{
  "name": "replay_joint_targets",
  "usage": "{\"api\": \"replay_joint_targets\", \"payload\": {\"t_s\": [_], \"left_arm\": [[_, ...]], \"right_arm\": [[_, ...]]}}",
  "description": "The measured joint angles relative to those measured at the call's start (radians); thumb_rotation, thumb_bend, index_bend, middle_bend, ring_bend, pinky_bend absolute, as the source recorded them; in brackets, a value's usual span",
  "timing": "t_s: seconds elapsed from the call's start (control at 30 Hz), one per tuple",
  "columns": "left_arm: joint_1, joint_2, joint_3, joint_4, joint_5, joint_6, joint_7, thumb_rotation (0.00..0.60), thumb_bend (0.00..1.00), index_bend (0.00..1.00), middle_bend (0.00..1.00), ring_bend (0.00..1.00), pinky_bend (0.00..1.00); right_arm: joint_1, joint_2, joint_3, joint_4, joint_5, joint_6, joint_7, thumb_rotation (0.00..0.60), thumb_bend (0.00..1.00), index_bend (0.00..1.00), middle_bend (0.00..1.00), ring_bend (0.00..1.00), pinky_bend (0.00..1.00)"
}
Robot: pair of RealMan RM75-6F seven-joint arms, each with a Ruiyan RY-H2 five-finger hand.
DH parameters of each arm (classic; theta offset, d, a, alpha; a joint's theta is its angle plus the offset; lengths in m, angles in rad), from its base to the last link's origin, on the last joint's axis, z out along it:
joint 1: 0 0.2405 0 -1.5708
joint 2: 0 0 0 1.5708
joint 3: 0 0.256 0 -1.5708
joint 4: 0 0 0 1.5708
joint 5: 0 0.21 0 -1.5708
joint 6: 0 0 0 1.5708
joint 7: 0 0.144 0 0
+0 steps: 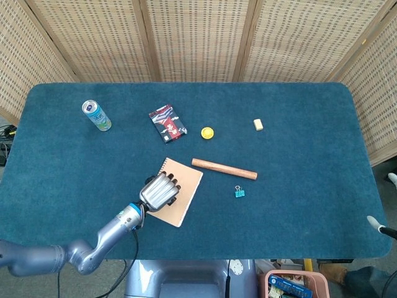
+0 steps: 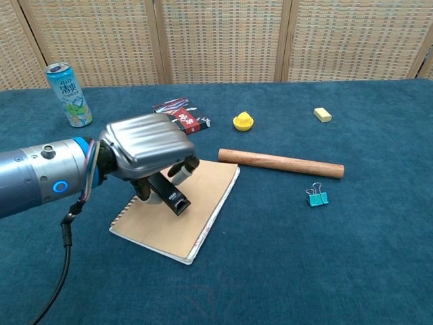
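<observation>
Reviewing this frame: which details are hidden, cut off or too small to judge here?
- Notebook: the left hand covers its spiral side in both views; contact cannot be told.
- Left hand: its fingers curl under the palm; nothing seen held.
- Right hand: only a sliver at the head view's right edge; state unreadable, absent from chest view.
- Card pack and can: print too small.
- Binder clip: tiny in head view.

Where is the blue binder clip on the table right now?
In both views the binder clip lies right of centre, just in front of the wooden rod's right end.
</observation>
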Motion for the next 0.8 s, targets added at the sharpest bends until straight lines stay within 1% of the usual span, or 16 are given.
{"api": "replay_joint_targets", "payload": {"t_s": [0.03, 0.07, 0.1, 0.13, 0.17, 0.2, 0.27, 0.3, 0.4, 0.47, 0.53, 0.67, 0.8], "left_arm": [[-0.009, -0.011, 0.0, 0.018, 0.012, -0.011, -0.009, 0.6, 0.33, 0.68, 0.52, 0.43, 0.58], [-0.016, -0.016, 0.001, 0.03, 0.025, -0.017, -0.02, 0.6, 0.24, 0.64, 0.48, 0.43, 0.56], [-0.023, -0.023, 0.002, 0.041, 0.046, -0.025, -0.039, 0.6, 0.12, 0.58, 0.42, 0.41, 0.53], [-0.031, -0.028, 0.004, 0.051, 0.07, -0.03, -0.063, 0.6, 0.07, 0.5, 0.36, 0.38, 0.49], [-0.037, -0.031, 0.007, 0.061, 0.091, -0.033, -0.085, 0.6, 0.01, 0.36, 0.26, 0.3, 0.41], [-0.04, -0.034, 0.008, 0.069, 0.107, -0.034, -0.101, 0.6, 0.0, 0.2, 0.16, 0.21, 0.31], [-0.053, -0.042, 0.016, 0.1, 0.171, -0.032, -0.169, 0.6, 0.0, 0.03, 0.03, 0.07, 0.18], [-0.059, -0.047, 0.02, 0.117, 0.209, -0.027, -0.211, 0.6, 0.0, 0.0, 0.0, 0.02, 0.12], [-0.068, -0.044, 0.033, 0.135, 0.291, -0.004, -0.314, 0.6, 0.0, 0.0, 0.0, 0.0, 0.02], [-0.072, -0.025, 0.048, 0.134, 0.35, 0.028, -0.385, 0.6, 0.0, 0.0, 0.0, 0.0, 0.0], [-0.073, 0.006, 0.06, 0.124, 0.388, 0.06, -0.425, 0.6, 0.0, 0.0, 0.0, 0.0, 0.0], [-0.056, 0.094, 0.073, 0.068, 0.414, 0.106, -0.432, 0.6, 0.0, 0.0, 0.0, 0.0, 0.0], [-0.002, 0.205, 0.079, -0.006, 0.422, 0.203, -0.435, 0.6, 0.0, 0.0, 0.0, 0.0, 0.0]], "right_arm": [[0.0, 0.0, 0.002, 0.002, 0.005, -0.003, 0.001, 0.6, 0.0, 0.0, 0.0, 0.0, 0.0], [0.0, 0.0, 0.003, 0.004, 0.008, -0.004, 0.002, 0.6, 0.0, 0.0, 0.0, 0.0, 0.0], [0.0, -0.001, 0.004, 0.005, 0.011, -0.005, 0.002, 0.6, 0.0, 0.0, 0.0, 0.0, 0.0], [0.0, -0.001, 0.005, 0.006, 0.015, -0.007, 0.002, 0.6, 0.0, 0.0, 0.0, 0.0, 0.0], [0.001, -0.002, 0.006, 0.007, 0.018, -0.008, 0.001, 0.6, 0.0, 0.0, 0.0, 0.0, 0.0], [0.001, -0.002, 0.007, 0.008, 0.02, -0.01, 0.0, 0.6, 0.0, 0.0, 0.0, 0.0, 0.0], [0.001, -0.003, 0.008, 0.008, 0.022, -0.012, -0.001, 0.6, 0.0, 0.0, 0.0, 0.0, 0.0], [0.001, -0.003, 0.008, 0.008, 0.023, -0.013, -0.002, 0.6, 0.0, 0.0, 0.0, 0.0, 0.0], [0.003, -0.007, 0.006, 0.009, 0.023, -0.018, -0.011, 0.6, 0.0, 0.0, 0.0, 0.0, 0.0], [0.004, -0.008, 0.006, 0.009, 0.021, -0.018, -0.013, 0.6, 0.0, 0.0, 0.0, 0.0, 0.0], [0.003, -0.008, 0.005, 0.007, 0.018, -0.016, -0.015, 0.6, 0.0, 0.0, 0.0, 0.0, 0.0], [0.002, -0.007, 0.002, 0.0, 0.006, -0.009, -0.017, 0.6, 0.0, 0.0, 0.0, 0.0, 0.0], [0.0, -0.005, -0.002, -0.007, -0.006, -0.001, -0.02, 0.6, 0.0, 0.0, 0.0, 0.0, 0.0]]}}
